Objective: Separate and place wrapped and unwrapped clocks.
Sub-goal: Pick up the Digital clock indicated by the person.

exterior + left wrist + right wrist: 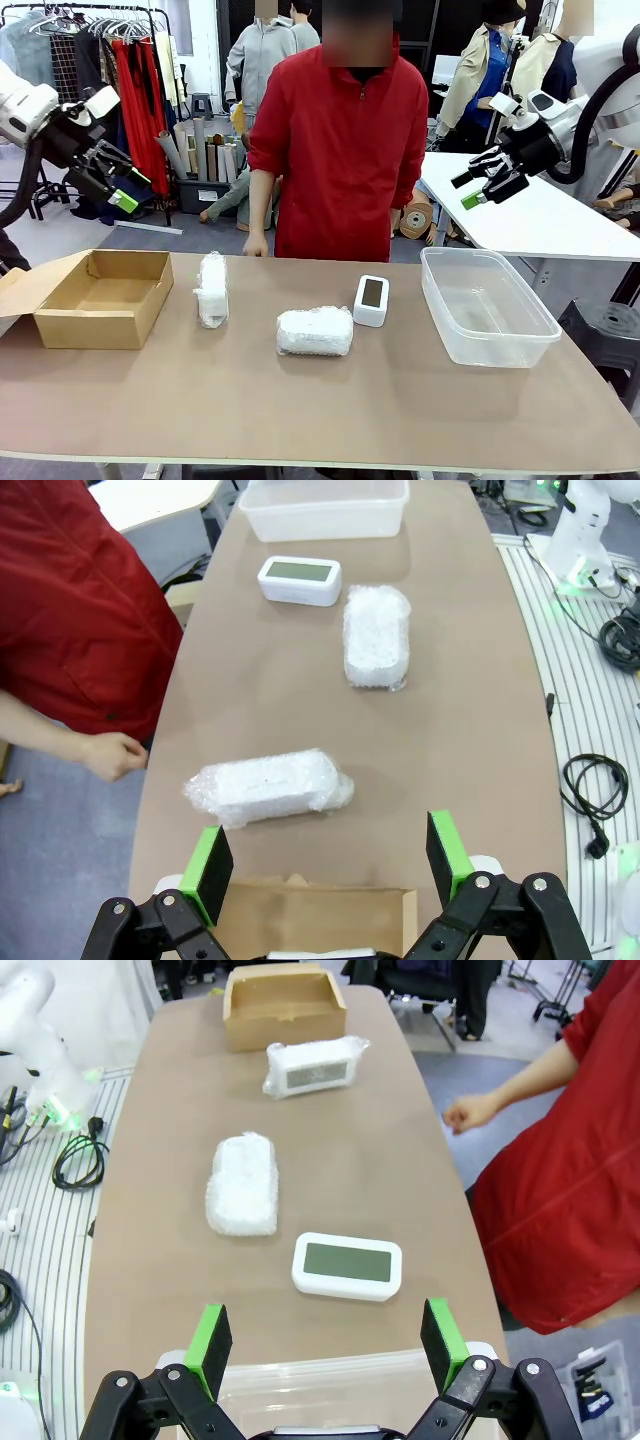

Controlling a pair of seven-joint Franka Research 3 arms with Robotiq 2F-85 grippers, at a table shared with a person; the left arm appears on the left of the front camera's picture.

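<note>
Left gripper (325, 865), jaws apart, hangs over the box (60, 320); the first bundle (211, 290) lies just past it, long axis toward the person (340, 150). Second bundle (315, 331) lies mid-table. The clock (371, 300), perhaps flat, sits beside the tub (535, 340), nearest the right gripper (325, 1345), likewise apart.

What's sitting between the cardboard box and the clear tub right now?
Front view, box to tub: one wrapped bundle, a second wrapped bundle, then the bare white clock.
</note>
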